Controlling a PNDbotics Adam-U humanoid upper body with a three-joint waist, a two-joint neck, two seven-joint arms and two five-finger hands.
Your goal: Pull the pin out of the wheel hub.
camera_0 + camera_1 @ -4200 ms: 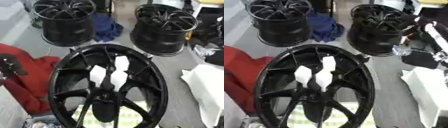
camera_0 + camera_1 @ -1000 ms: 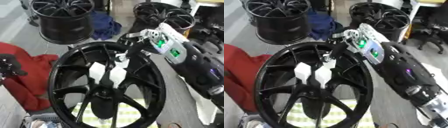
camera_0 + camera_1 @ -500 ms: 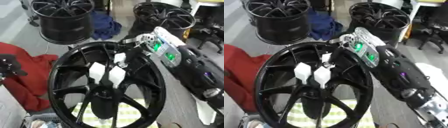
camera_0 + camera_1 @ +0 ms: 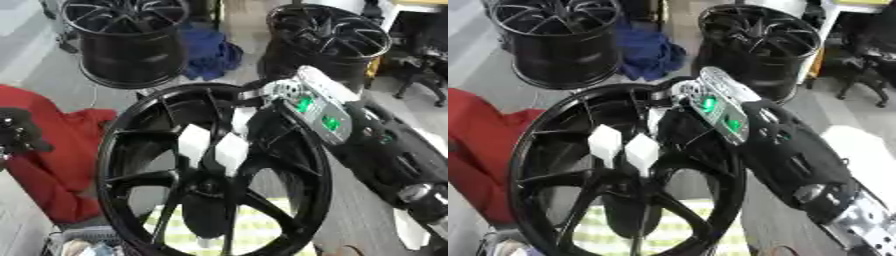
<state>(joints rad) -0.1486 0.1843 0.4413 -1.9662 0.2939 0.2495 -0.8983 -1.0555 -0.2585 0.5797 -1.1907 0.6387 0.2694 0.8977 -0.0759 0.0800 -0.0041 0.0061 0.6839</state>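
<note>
I had the right hand (image 4: 262,107) down inside the wheel hub (image 4: 140,145) by this point. A few seconds before, no arm was over the wheel at all; a second before, the hand was above the far rim, and it had since dropped in among the spokes. The hub lay flat in front of me. Three white pins stood near its middle a few seconds before; now I could see two (image 4: 193,145) side by side, left of the hand, and a sliver of white (image 4: 242,120) against the hand itself (likely the third). The fingers were hidden behind the wrist and the spokes, so I could not tell whether they were curled on it. I judged the reach done and the pull not yet started. My left hand (image 4: 17,131) sat idle at the left edge.
</note>
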